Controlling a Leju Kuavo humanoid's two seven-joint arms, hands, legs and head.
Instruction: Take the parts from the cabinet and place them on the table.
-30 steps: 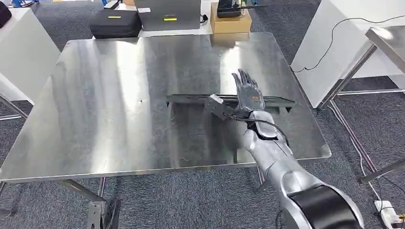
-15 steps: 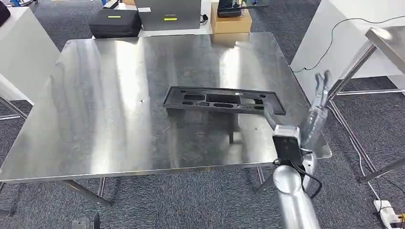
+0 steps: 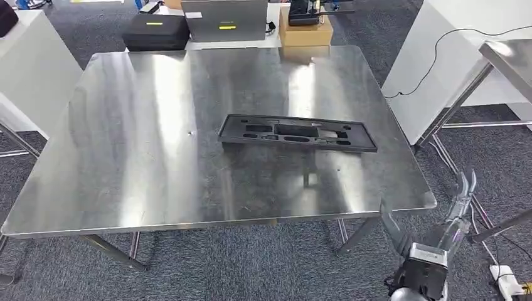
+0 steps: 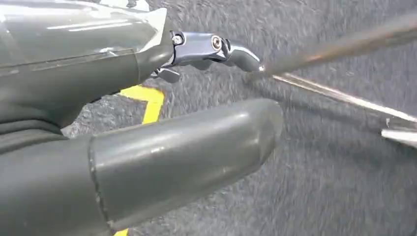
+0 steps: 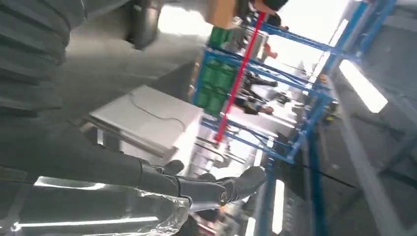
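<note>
Black part (image 3: 298,133) flat on steel table (image 3: 125,157); right hand (image 3: 453,216) empty, fingers spread, beside table's edge; left hand (image 4: 147,118) state unclear.

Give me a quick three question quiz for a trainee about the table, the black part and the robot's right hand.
1. True or false: the black part lies flat on the steel table.
2. Is the right hand A) gripping the part, B) empty, beside the table's near right corner?
3. What box stands beyond the table's far edge?

Key: 1 true. 2 B. 3 a cardboard box.
</note>
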